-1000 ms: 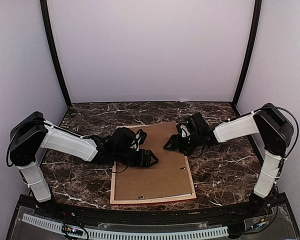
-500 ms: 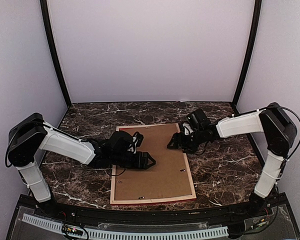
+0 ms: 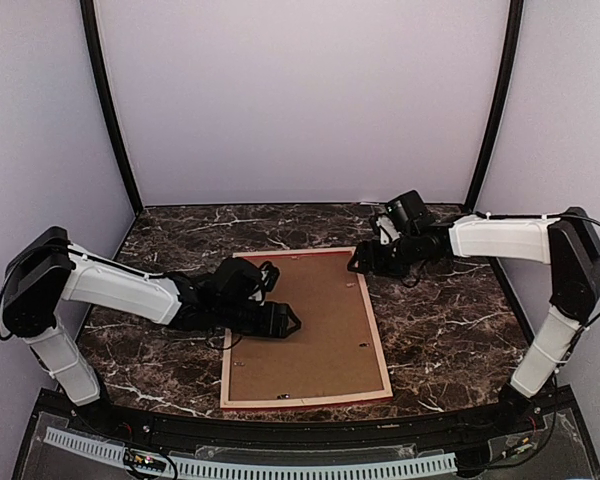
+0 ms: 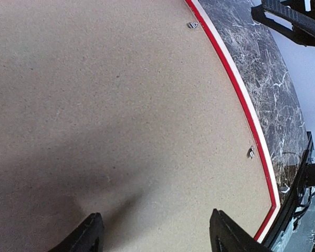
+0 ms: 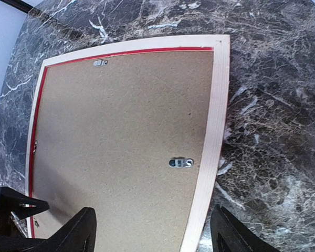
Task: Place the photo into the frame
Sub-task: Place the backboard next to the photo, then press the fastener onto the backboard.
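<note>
Frame lying face-down on marble table, brown backing board sitting inside frame, left gripper hanging low over frame's left half, fingers spread, empty, right gripper hanging above frame's far right corner, fingers spread, grasping nothing

**Twin arms wearing white shells over black joints**

The left arm, at the lower left of the overhead view, and the right arm, at the right, are each showing smooth white link covers between boxy black joint housings, with a thin black cable looping past the outermost housing. The left gripper and right gripper are showing all black; in the wrist views their fingers are appearing as matte black wedges along the bottom edge.
</note>
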